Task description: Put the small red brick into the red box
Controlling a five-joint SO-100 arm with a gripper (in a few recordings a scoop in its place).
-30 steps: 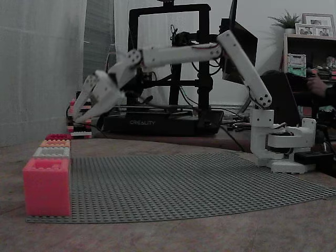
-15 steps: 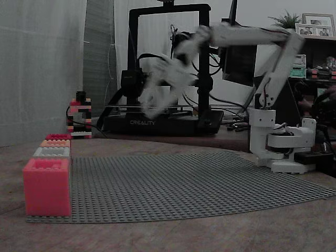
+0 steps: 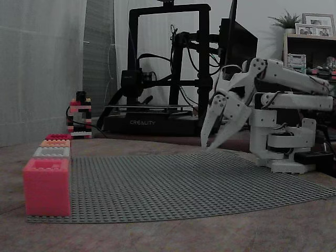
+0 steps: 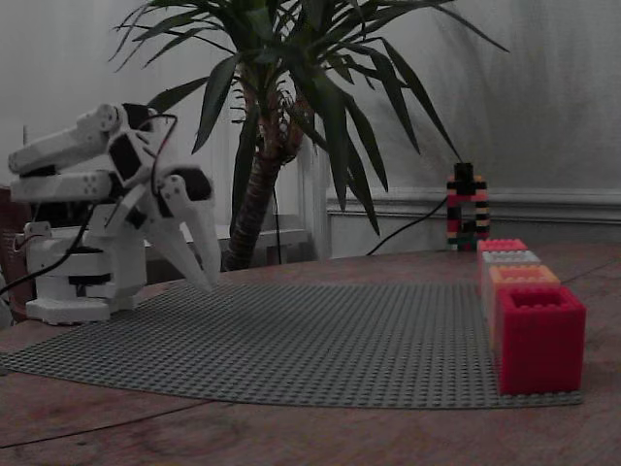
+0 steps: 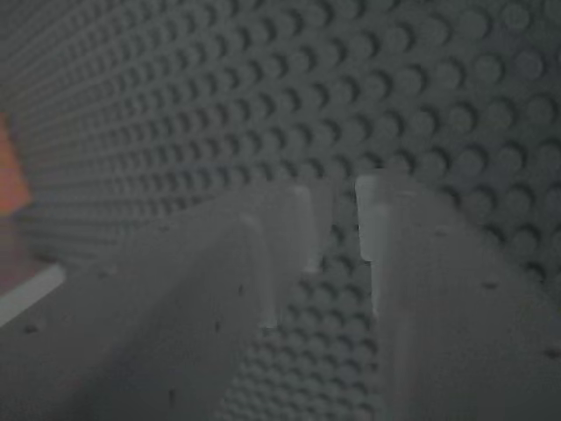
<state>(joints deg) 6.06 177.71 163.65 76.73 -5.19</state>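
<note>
The red box (image 3: pixel 46 186) stands at the near left corner of the grey baseplate (image 3: pixel 184 184); in the other fixed view this red box (image 4: pixel 540 335) is at the near right. My white gripper (image 3: pixel 206 147) hangs tips-down just over the plate's far right part, close to the arm's base (image 3: pixel 283 147) and far from the box. From the other side the gripper (image 4: pixel 212 284) is at the left. In the wrist view the gripper (image 5: pixel 333 219) has a narrow gap between its fingertips, with only plate studs showing through it. It holds nothing.
Behind the red box, a grey box (image 3: pixel 51 152), an orange box (image 3: pixel 55 143) and a red one (image 3: pixel 58 136) stand in a row. A brick tower (image 3: pixel 80 118) and a 3D printer (image 3: pixel 163 121) stand beyond the plate. A potted plant (image 4: pixel 281 97) rises behind.
The arm has swung from above the row of boxes at the left back across the plate to the right. It has folded down close to its base.
</note>
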